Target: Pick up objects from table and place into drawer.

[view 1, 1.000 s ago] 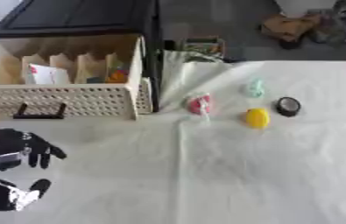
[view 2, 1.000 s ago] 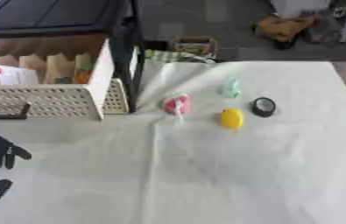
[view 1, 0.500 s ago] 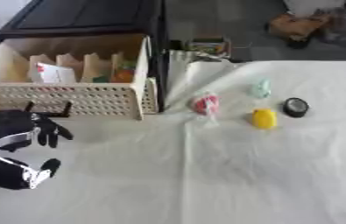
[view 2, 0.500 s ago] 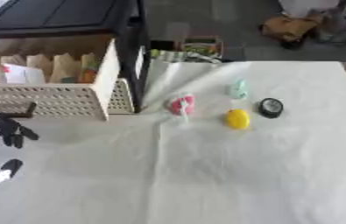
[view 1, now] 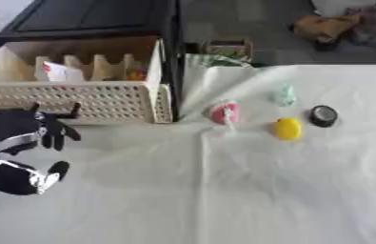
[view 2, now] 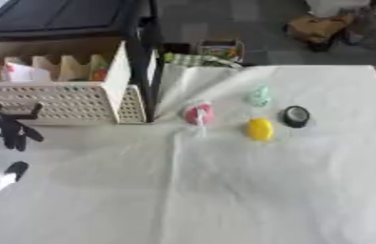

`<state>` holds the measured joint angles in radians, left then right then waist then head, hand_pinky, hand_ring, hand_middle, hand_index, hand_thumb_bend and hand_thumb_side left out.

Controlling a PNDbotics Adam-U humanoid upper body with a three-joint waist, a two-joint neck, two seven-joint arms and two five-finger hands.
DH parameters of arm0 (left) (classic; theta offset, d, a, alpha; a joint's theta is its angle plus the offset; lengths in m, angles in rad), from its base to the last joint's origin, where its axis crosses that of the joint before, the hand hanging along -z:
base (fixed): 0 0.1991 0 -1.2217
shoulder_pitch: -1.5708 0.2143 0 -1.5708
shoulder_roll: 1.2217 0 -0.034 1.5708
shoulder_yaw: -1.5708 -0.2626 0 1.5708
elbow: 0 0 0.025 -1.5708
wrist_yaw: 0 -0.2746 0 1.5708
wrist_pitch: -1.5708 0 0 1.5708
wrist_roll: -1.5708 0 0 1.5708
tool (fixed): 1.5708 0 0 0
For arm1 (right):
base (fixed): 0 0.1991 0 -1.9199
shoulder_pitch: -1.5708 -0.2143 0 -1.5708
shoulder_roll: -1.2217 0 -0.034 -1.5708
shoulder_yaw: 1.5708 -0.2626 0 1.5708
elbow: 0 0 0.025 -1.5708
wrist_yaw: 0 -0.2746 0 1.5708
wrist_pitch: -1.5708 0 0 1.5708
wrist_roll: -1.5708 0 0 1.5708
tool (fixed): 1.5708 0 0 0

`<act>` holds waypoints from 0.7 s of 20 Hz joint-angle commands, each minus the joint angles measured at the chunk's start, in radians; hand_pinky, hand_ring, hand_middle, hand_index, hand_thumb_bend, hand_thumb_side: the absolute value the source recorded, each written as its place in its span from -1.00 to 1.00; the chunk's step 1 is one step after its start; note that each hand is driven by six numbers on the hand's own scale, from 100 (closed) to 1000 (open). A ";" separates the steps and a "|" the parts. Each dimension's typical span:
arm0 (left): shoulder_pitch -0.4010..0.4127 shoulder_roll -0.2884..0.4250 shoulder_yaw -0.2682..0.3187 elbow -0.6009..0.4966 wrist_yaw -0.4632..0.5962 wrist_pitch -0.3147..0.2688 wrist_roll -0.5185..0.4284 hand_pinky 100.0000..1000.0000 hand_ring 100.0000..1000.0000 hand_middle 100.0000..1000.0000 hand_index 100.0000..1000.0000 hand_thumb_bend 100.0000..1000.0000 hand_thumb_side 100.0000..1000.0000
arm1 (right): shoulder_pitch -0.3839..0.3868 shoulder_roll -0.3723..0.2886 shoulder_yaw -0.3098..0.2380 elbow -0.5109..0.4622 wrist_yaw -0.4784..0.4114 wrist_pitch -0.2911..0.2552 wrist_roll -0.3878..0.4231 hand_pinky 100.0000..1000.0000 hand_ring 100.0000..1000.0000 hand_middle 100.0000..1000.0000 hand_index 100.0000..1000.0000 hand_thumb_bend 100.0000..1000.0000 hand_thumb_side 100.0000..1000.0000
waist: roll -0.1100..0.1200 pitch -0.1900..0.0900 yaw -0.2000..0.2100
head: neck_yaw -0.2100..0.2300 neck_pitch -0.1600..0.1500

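A beige perforated drawer (view 1: 107, 97) stands pulled out of a black cabinet (view 1: 91, 19) at the upper left, with dividers and a white card (view 1: 57, 72) inside. Right of it, on the white cloth, lie a pink round object (view 1: 223, 113), a mint green object (view 1: 285, 95), a yellow object (view 1: 287, 128) and a black round object (view 1: 322, 115). My left hand (view 1: 17, 136) hovers at the left edge, just below the drawer's dark handle (view 1: 55, 110), fingers relaxed and holding nothing. The right hand does not show.
The white cloth (view 1: 266, 190) covers the table in front and to the right. A small box (view 1: 228, 49) sits past the table's far edge, and a brown bag (view 1: 328, 28) lies on the floor beyond.
My left hand has risen from the lower left corner towards the drawer front and its handle. The view has shifted a little; the objects on the cloth lie as before.
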<state>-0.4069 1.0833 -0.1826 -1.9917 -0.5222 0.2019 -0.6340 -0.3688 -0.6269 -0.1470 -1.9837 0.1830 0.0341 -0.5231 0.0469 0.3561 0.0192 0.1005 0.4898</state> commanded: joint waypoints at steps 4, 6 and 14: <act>-0.034 0.034 0.001 -0.008 -0.006 0.027 -0.006 -0.50 0.20 0.10 0.70 -0.99 -0.32 | -0.005 -0.010 -0.013 -0.016 -0.005 0.000 0.000 0.34 0.24 -0.19 0.41 -0.36 1.00 | 0.001 -0.010 -0.004 | 0.006 -0.014; -0.040 0.033 0.000 -0.008 -0.006 0.032 -0.004 -0.52 0.17 0.09 0.69 -0.99 -0.32 | -0.005 -0.009 -0.013 -0.016 -0.006 0.001 0.001 0.34 0.24 -0.19 0.41 -0.35 1.00 | 0.001 -0.009 -0.004 | 0.007 -0.016; -0.073 0.022 0.004 -0.006 0.013 0.078 0.000 -0.57 0.13 0.05 0.68 -0.99 -0.32 | -0.006 -0.006 -0.016 -0.016 -0.006 0.002 0.003 0.34 0.24 -0.20 0.40 -0.35 1.00 | 0.003 -0.008 -0.010 | 0.009 -0.028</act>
<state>-0.4645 1.0811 -0.1894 -1.9917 -0.5141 0.2694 -0.6361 -0.3685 -0.6194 -0.1490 -1.9837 0.1824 0.0364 -0.5208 0.0506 0.3651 0.0101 0.1046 0.4757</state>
